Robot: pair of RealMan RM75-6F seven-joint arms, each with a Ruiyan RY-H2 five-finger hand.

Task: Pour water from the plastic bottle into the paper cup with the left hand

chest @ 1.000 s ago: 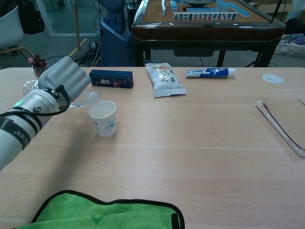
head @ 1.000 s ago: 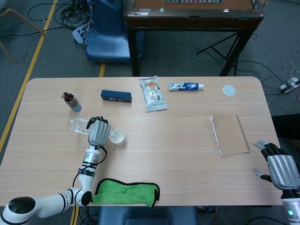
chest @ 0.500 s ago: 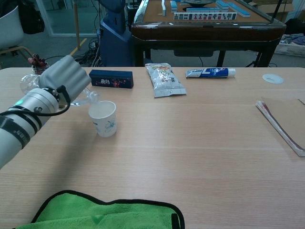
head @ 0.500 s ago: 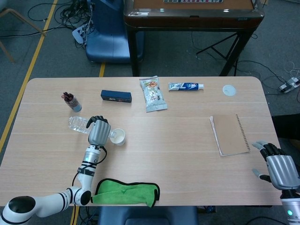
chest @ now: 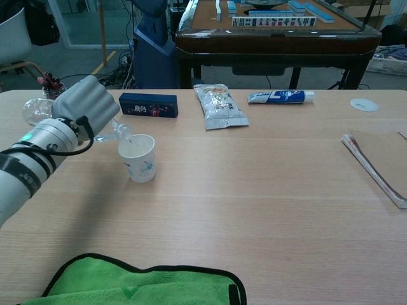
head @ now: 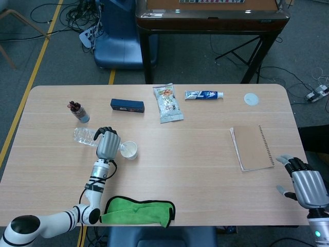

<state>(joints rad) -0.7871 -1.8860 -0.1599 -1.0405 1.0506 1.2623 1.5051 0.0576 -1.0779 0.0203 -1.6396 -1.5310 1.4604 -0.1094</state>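
Note:
My left hand grips a clear plastic bottle tipped nearly on its side, its base raised to the left. The bottle's neck points down over the rim of a white paper cup standing just right of the hand. The bottle's middle is hidden by the fingers. My right hand hovers at the table's near right corner, fingers apart and holding nothing; the chest view does not show it.
A brown notebook lies at the right, a green cloth at the front edge. Along the back lie a dark blue box, a snack bag, a toothpaste tube, a white lid and a small jar.
The bottle's base has risen a little in the left hand, steepening the tilt over the cup. The right hand has stayed put.

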